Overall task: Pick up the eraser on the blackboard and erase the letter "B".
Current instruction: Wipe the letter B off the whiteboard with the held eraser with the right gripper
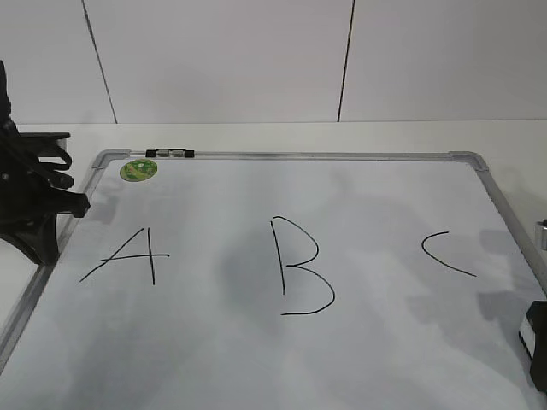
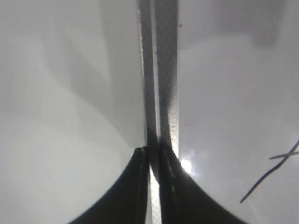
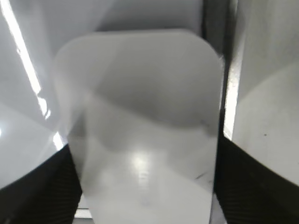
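Note:
The blackboard [image 1: 256, 359] is a white board with a silver-grey frame lying flat. The black letter "B" [image 1: 299, 265] is drawn at its middle, between an "A" [image 1: 128, 256] and a "C" [image 1: 440, 252]. The white eraser [image 3: 145, 93] fills the right wrist view. My right gripper [image 3: 145, 144] has a dark finger against each of the eraser's long sides, low over the board's right frame. In the exterior view only a dark corner of this gripper [image 1: 537, 342] shows at the lower right edge. My left gripper [image 2: 152, 156] is shut and empty over the board's left frame [image 2: 166, 70], left of the "A".
A round green sticker [image 1: 138, 169] and a small black-and-silver marker [image 1: 170, 153] sit at the board's far left corner. A small silver object [image 1: 540, 232] shows at the right edge. A white wall stands behind the table.

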